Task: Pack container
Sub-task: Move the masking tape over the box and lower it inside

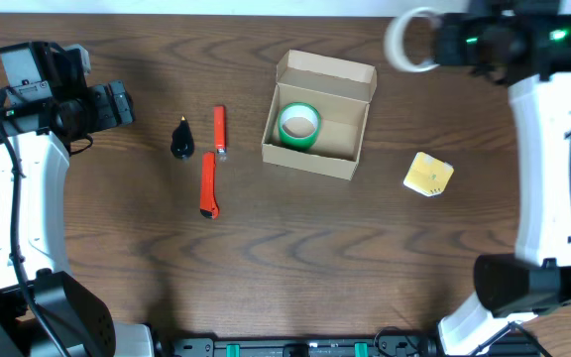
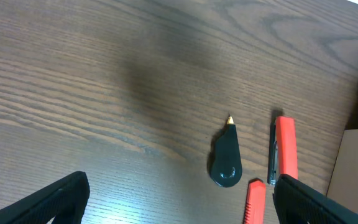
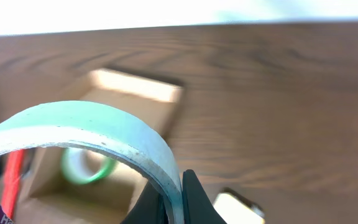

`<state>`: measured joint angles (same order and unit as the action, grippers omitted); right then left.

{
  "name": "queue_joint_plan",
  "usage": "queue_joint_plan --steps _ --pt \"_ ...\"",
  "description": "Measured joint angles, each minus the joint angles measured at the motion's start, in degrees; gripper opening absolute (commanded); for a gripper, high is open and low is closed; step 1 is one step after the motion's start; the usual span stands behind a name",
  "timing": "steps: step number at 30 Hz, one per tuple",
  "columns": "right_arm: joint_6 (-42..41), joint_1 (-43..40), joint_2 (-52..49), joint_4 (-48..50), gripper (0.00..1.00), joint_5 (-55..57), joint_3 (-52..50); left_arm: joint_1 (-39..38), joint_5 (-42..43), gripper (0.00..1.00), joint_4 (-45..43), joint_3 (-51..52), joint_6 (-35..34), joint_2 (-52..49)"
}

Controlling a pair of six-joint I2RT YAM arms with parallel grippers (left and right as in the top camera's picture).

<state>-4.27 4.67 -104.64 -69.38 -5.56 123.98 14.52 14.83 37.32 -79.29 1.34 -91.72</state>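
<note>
The tan cardboard container stands open at the table's middle back, its flap up, with a green tape roll inside. It also shows in the right wrist view with the green roll. My right gripper is shut on a white tape roll and holds it high, to the right of the container; the roll fills the lower left of the right wrist view. My left gripper is open and empty at the far left, above bare table.
Two orange box cutters and a black teardrop-shaped tool lie left of the container. A yellow block lies to its right. The cutters and tool show in the left wrist view.
</note>
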Motion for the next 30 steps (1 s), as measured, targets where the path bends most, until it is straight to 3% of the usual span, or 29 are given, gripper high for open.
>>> queue_joint_plan --steps 8,13,30 --pt "4.17 15.19 -6.73 1.36 0.01 4.90 -0.31 0.00 0.00 0.95 0.00 0.00 0.00 0.00" --pt "5.29 19.89 -13.27 3.98 0.01 6.32 -0.42 0.00 0.00 0.95 0.00 0.00 0.00 0.00" --pt "5.64 21.14 -25.22 4.98 0.01 8.70 -0.83 0.00 0.00 0.95 0.00 0.00 0.00 0.00"
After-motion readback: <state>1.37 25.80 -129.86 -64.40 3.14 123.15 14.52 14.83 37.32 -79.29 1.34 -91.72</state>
